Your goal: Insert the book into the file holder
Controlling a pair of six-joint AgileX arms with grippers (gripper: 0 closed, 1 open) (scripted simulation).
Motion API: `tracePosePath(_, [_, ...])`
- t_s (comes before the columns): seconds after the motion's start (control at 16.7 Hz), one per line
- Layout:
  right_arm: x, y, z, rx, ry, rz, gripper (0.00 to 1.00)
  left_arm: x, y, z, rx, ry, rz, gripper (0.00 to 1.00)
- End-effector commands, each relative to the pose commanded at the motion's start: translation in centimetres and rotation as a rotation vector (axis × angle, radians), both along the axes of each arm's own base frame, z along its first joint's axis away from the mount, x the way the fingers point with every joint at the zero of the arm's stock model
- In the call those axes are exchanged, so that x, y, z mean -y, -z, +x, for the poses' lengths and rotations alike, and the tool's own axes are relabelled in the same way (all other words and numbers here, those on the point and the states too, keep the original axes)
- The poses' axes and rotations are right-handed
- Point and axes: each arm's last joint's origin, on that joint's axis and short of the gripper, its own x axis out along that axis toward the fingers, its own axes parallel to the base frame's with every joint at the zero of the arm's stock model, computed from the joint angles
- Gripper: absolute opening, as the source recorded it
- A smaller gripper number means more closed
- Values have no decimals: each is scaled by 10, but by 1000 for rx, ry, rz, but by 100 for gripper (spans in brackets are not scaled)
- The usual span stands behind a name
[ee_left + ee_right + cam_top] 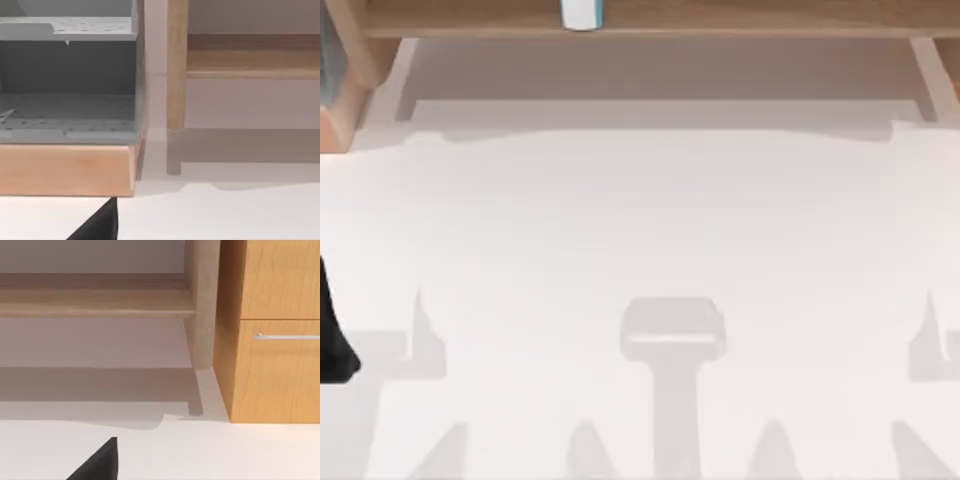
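The book (581, 14) shows as a small white piece with a teal edge on the wooden shelf (720, 20) at the table's far side. The file holder (67, 75), grey and perforated with open compartments, stands on a wooden block (65, 170) at the far left; its grey side also appears in the top view (328, 55). My left arm (334, 335) is a dark shape at the table's left edge, far from the book. A dark part of my left gripper (97, 225) sits low before the holder. A dark part of my right gripper (97, 465) hovers over the white tabletop.
A wooden cabinet (275, 340) with a metal drawer handle (287, 336) stands at the far right. Shelf legs (200, 305) (176, 65) come down onto the table at both ends. The white tabletop (640, 230) stretches wide in front of the shelf.
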Motion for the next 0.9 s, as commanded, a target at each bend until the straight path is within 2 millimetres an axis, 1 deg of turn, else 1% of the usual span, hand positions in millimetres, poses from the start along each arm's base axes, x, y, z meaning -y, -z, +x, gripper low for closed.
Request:
tracePosePath(0.12, [0, 0, 0, 0, 0, 0, 100, 0, 0, 0, 0, 0, 0, 100])
tracePosePath(0.24, [0, 0, 0, 0, 0, 0, 100, 1, -9, 0, 14, 1, -1, 100])
tracePosePath(0.36, [0, 0, 0, 0, 0, 0, 100, 3, -28, 2, 41, 3, -3, 100])
tracePosePath(0.54, [0, 0, 0, 0, 0, 0, 100, 8, -70, 14, 83, 7, -12, 100])
tracePosePath(0.66, [0, 0, 0, 0, 0, 0, 100, 15, -99, 33, 93, 9, -19, 100])
tracePosePath(0.72, [0, 0, 0, 0, 0, 0, 100, 20, -112, 47, 90, 10, -22, 100])
tracePosePath(0.84, [0, 0, 0, 0, 0, 0, 100, 35, -132, 84, 73, 12, -24, 100])
tracePosePath(0.9, [0, 0, 0, 0, 0, 0, 100, 45, -138, 106, 61, 13, -24, 100])
